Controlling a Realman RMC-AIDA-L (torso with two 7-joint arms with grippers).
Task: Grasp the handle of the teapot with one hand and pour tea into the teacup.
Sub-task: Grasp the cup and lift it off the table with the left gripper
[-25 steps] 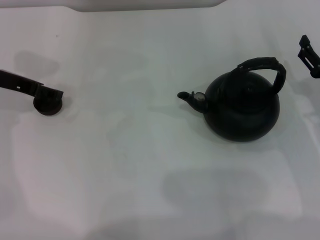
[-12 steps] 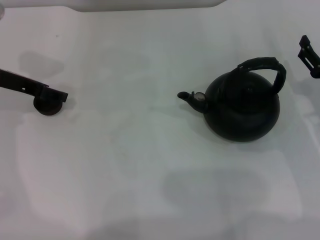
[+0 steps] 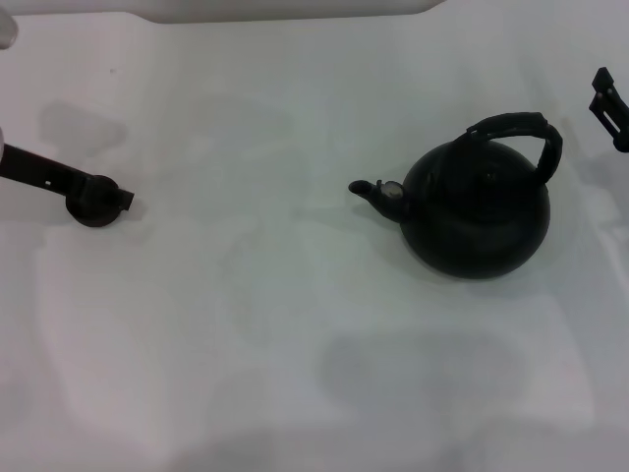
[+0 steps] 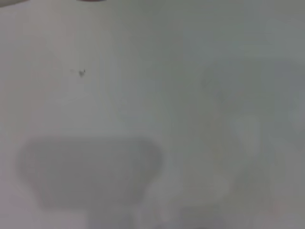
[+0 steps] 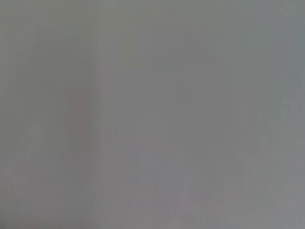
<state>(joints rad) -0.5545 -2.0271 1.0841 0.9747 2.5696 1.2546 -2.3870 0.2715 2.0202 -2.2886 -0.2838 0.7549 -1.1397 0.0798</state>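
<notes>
The black round teapot (image 3: 477,211) stands right of centre in the head view, its spout (image 3: 369,189) pointing left. Its ribbed arched handle (image 3: 516,126) rises over the top, and nothing touches it. The tiny dark teacup (image 3: 90,210) sits far to the left. My left gripper (image 3: 116,196) reaches in from the left edge as a dark bar lying across the cup's top. Whether it grips the cup does not show. My right gripper (image 3: 609,103) hangs at the far right edge, well apart from the handle. Neither wrist view shows any task object.
The white table (image 3: 275,324) carries faint shadows, and a pale raised edge (image 3: 295,10) runs along the back. A wide stretch of bare table lies between cup and teapot. The left wrist view shows only table with a small speck (image 4: 81,72).
My left gripper's tip has slid a little to the right and lower across the teacup. A white part of that arm now shows at the top left. Teapot and right gripper have not moved.
</notes>
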